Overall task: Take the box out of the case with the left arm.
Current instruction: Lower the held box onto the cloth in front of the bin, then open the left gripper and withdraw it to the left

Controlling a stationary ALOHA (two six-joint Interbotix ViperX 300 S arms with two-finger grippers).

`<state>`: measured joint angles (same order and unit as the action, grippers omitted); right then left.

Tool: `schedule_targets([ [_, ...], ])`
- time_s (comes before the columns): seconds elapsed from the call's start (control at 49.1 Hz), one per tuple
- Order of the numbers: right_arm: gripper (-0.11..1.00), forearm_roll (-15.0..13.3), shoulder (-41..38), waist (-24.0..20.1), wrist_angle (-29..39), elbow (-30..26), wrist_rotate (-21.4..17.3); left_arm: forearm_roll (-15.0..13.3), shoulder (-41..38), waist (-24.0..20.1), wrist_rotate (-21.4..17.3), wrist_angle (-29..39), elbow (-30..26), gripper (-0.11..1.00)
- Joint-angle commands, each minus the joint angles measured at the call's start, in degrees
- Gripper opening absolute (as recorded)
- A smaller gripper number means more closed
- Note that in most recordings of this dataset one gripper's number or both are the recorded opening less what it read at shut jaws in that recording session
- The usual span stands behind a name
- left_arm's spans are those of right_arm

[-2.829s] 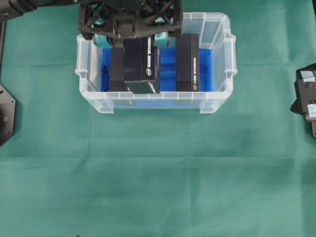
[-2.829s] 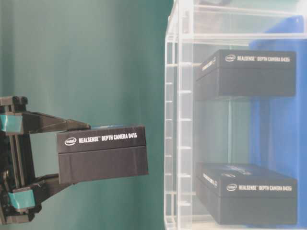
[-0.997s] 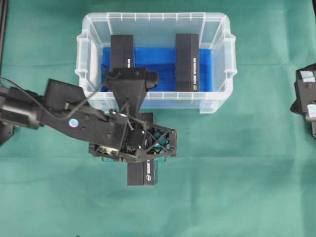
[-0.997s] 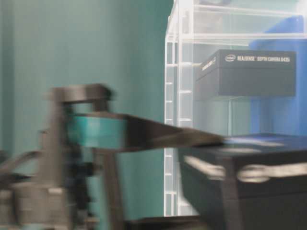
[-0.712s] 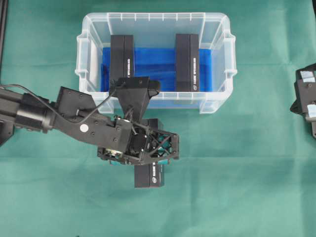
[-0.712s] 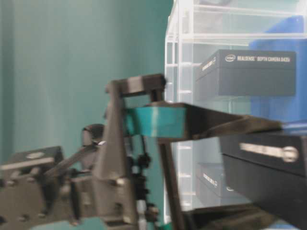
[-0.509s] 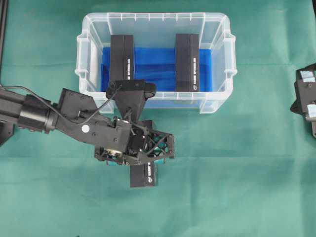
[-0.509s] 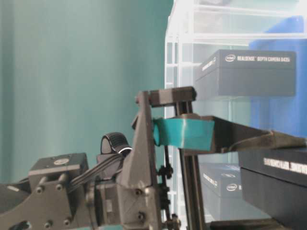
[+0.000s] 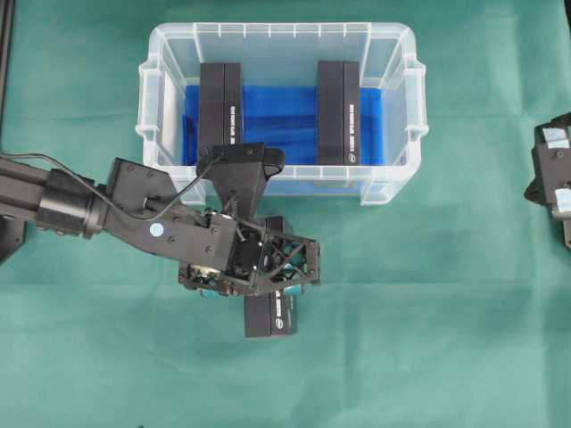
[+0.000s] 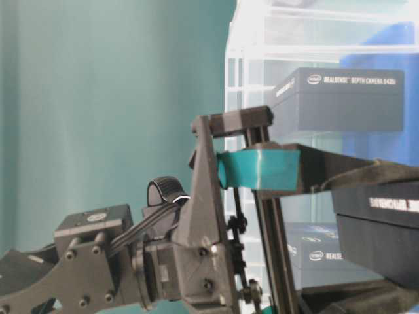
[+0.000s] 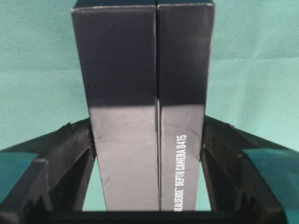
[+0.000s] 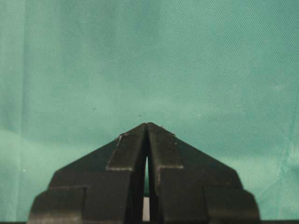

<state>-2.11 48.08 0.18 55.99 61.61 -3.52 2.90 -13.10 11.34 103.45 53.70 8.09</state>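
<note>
Your case (image 9: 393,192) sits at the far side with 2 boxes left inside; the left arm (image 9: 134,214) reaches in front of it; its left gripper (image 9: 268,290) is clamped on the box (image 9: 272,314), outside the case, long axis running near-far over the cloth (image 9: 428,339); the wrist view shows both fingers (image 11: 56,158) pressing its sides; the right gripper (image 12: 146,140) is pinched closed, empty.

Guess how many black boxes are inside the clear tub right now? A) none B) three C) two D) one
C: two black boxes stand in the clear tub, while a third box is outside it, clamped in the left gripper.
</note>
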Motion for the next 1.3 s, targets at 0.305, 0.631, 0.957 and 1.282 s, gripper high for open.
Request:
schedule_targets([
  [0.305,-0.01,-0.09,-0.18,0.09,-0.09,-1.58,-0.09,-0.26,1.14,0.7,-1.93,-1.32,-1.14,0.97],
  [0.631,-0.01,-0.09,-0.18,0.09,0.0,-1.67,-0.18,-0.26,2.64,0.26,-1.85,-0.18,-2.2,0.96],
  [0.957,-0.01,-0.7,-0.18,0.09,0.0,-1.67,0.0,-0.26,5.71,-1.32,-3.08,4.31,-6.15,0.96],
  [1.282,-0.01,-0.88,-0.18,0.09,0.18,-1.67,0.09,-0.09,6.42,-2.11,-4.57,6.77,-8.61,0.95],
])
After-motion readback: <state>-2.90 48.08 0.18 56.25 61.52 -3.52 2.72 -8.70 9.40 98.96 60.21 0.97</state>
